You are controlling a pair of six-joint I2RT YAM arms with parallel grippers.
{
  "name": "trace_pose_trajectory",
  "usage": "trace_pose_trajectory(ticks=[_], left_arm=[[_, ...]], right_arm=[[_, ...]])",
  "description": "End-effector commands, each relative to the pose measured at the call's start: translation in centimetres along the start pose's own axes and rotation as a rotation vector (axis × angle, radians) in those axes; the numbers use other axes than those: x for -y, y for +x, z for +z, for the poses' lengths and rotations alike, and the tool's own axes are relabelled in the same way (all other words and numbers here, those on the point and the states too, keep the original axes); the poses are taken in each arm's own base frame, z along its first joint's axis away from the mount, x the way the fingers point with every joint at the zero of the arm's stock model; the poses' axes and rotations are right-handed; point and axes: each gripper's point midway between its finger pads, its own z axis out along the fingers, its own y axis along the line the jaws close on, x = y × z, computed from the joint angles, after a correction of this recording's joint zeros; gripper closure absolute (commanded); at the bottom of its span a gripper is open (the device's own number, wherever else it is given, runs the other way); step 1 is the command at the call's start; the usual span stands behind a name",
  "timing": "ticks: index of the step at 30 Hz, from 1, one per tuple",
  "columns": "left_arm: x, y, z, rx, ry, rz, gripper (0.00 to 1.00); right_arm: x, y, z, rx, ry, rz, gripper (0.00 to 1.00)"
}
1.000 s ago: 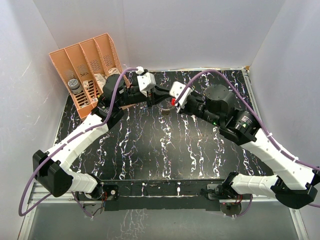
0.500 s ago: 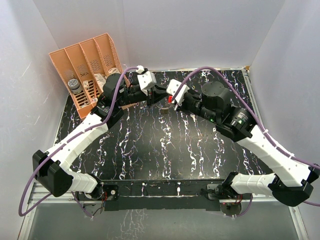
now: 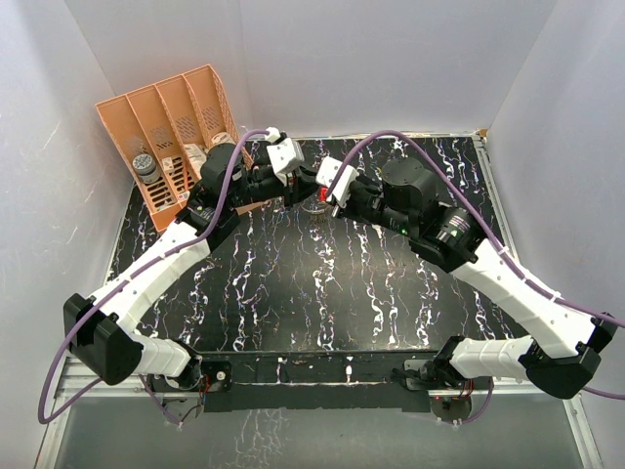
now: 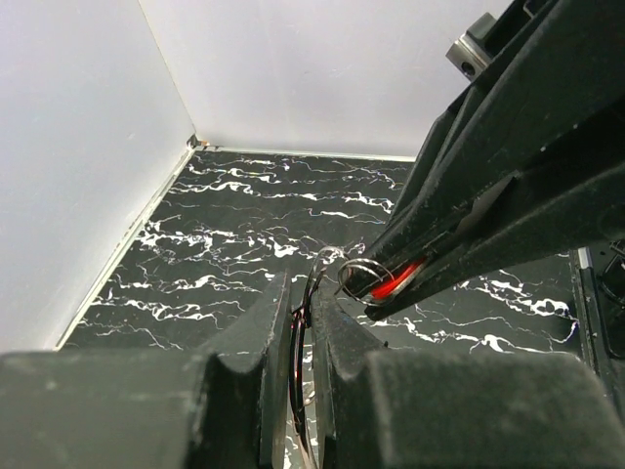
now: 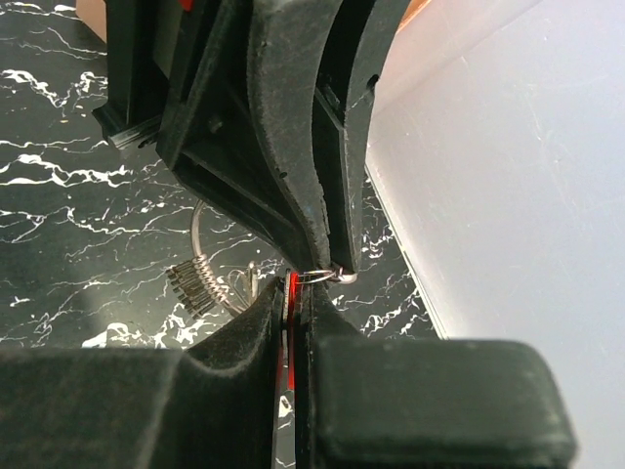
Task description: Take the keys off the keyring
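Note:
Both grippers meet tip to tip above the black marbled table [image 3: 293, 283] at the back centre. My left gripper [image 3: 305, 183] is shut on the thin wire keyring [image 4: 297, 342], which stands edge-on between its jaws in the left wrist view [image 4: 303, 298]. My right gripper [image 3: 326, 189] is shut on the red-headed key [image 5: 291, 289], seen as a red sliver between its jaws [image 5: 294, 293]. The red key [image 4: 398, 282] also shows in the left wrist view, with a small silver loop [image 4: 359, 269] at its end. Several silver keys [image 5: 191, 282] hang bunched on a wire loop below the grippers.
An orange slotted file rack [image 3: 166, 132] with a bottle and small items stands at the back left, close behind the left arm. White walls close in the table on the left, back and right. The right wall [image 5: 508, 147] lies well away from the grippers.
My right gripper has moved left with the red key, closing up against the left gripper's tips. The left gripper has hardly moved.

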Motion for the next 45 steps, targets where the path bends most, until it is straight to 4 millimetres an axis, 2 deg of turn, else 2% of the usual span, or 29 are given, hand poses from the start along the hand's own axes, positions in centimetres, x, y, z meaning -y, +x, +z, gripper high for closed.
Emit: trace_pose_trajectory(ticks=[1, 7, 11, 14, 19, 21, 24, 29, 32, 36, 39, 42, 45], left_arm=[[-3.2, -4.7, -1.2, 0.135, -0.166, 0.088, 1.0], [-3.9, -5.6, -1.8, 0.153, -0.215, 0.103, 1.0], [-3.8, -6.8, -2.6, 0.196, -0.241, 0.11, 1.0], [-4.1, -8.1, -3.5, 0.223, -0.284, 0.123, 1.0], [-6.0, -11.1, -5.9, 0.284, -0.451, 0.154, 1.0], [-6.3, -11.9, -6.8, 0.305, -0.492, 0.172, 1.0], [-7.1, -11.6, -7.5, 0.268, -0.551, 0.189, 1.0], [-8.9, -7.7, -8.0, 0.129, -0.649, 0.186, 1.0], [-9.5, -5.1, -8.3, 0.057, -0.687, 0.156, 1.0], [-10.0, -0.4, -8.8, -0.058, -0.748, 0.074, 1.0], [-9.4, 3.0, -8.7, -0.111, -0.748, -0.011, 1.0], [-8.3, 6.6, -7.5, -0.153, -0.7, -0.12, 1.0], [-7.1, 10.2, -6.1, -0.173, -0.642, -0.218, 1.0]], right_arm=[[-7.2, -2.1, 0.7, 0.125, -0.308, 0.072, 1.0], [-9.1, -1.2, 1.1, 0.111, -0.387, 0.103, 1.0], [-10.9, 0.6, 1.6, 0.047, -0.449, 0.136, 1.0], [-12.0, 2.7, 2.1, -0.028, -0.473, 0.159, 1.0], [-14.4, 5.0, 2.2, -0.089, -0.549, 0.195, 1.0], [-14.4, 5.6, 2.3, -0.104, -0.527, 0.2, 1.0], [-12.5, 5.4, 2.0, -0.086, -0.417, 0.185, 1.0], [-6.7, 3.6, 0.3, -0.013, -0.121, 0.175, 1.0], [-3.0, 4.1, 0.0, -0.042, 0.063, 0.207, 1.0], [2.7, 5.9, -0.5, -0.065, 0.283, 0.296, 1.0], [7.4, 8.5, -1.0, -0.036, 0.381, 0.405, 1.0], [10.6, 11.4, -0.8, -0.019, 0.414, 0.499, 1.0], [12.4, 14.0, 0.1, -0.028, 0.451, 0.533, 1.0]])
